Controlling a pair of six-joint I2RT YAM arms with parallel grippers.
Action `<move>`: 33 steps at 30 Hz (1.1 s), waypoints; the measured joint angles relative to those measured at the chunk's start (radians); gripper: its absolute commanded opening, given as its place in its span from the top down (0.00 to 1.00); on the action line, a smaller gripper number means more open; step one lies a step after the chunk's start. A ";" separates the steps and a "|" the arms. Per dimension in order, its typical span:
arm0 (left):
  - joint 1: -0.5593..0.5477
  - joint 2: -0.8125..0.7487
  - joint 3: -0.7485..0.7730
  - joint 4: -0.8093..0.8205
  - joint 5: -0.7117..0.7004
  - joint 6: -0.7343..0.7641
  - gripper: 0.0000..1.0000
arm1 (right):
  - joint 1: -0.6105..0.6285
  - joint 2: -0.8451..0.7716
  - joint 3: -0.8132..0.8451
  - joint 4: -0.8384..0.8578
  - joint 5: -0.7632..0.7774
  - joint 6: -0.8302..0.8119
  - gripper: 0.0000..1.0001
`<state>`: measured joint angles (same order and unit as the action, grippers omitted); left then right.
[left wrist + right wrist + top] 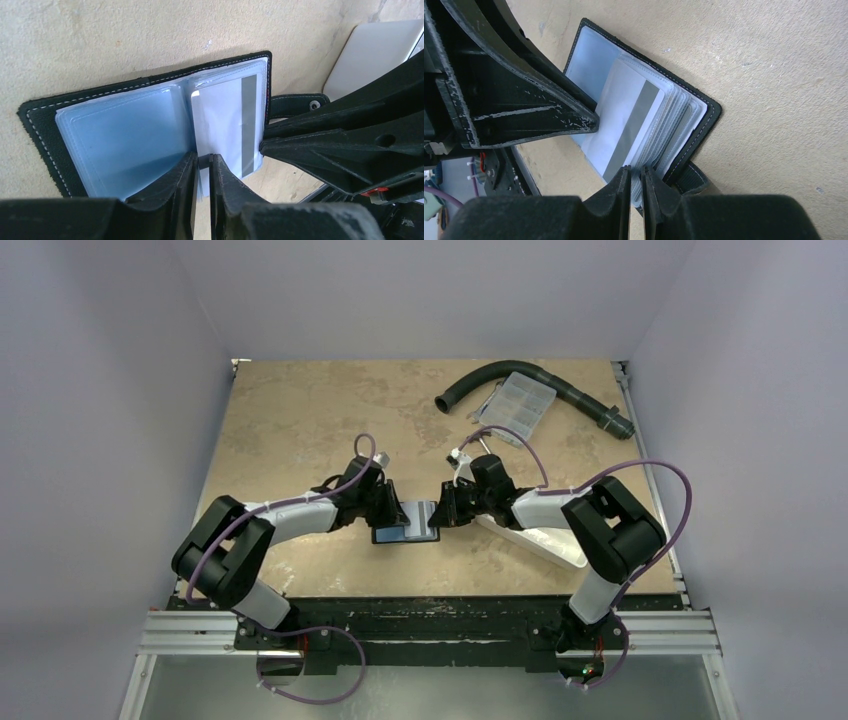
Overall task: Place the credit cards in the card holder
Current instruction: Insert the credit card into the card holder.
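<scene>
card holder (37, 120) open, black, white-stitched, pale blue sleeves (125, 135) | left jaws pinch white card (220, 125) | right jaws pinch sleeves

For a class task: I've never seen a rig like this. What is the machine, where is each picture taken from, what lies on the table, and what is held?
The machine is two robot arms, the left arm and the right arm, bolted at a tan table's near edge. The overhead picture looks down on both; the other two come from a camera on each wrist. On the table lie an open black folding card holder with clear blue-grey sleeves, a white rectangular tray, a clear compartment box and a black ribbed hose. The left gripper pinches a white card with a grey stripe; the right gripper pinches the holder's sleeve edges.
</scene>
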<state>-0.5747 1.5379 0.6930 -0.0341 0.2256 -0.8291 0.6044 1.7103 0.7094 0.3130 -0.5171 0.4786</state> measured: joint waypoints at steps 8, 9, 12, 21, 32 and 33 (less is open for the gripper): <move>-0.029 0.008 0.001 0.013 -0.031 -0.025 0.88 | 0.001 0.000 0.000 0.000 0.000 0.001 0.82; -0.031 0.008 0.001 0.013 -0.035 -0.025 0.85 | 0.001 0.000 0.000 -0.001 0.000 0.001 0.82; -0.035 0.008 0.004 0.008 -0.045 -0.023 0.78 | 0.001 0.000 0.002 -0.005 0.000 0.000 0.82; -0.060 -0.010 0.014 -0.018 -0.069 0.005 0.77 | 0.003 0.000 0.006 -0.013 0.002 -0.001 0.82; -0.061 0.001 0.012 -0.011 -0.066 -0.014 0.79 | 0.003 0.000 0.008 -0.012 -0.003 0.006 0.73; -0.061 0.001 0.012 -0.011 -0.066 -0.016 0.78 | 0.003 0.000 0.005 -0.005 -0.009 0.015 0.72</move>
<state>-0.6353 1.5387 0.7048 -0.0448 0.1596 -0.8455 0.6079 1.7103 0.7147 0.3080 -0.5262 0.4938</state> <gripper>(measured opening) 0.206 0.249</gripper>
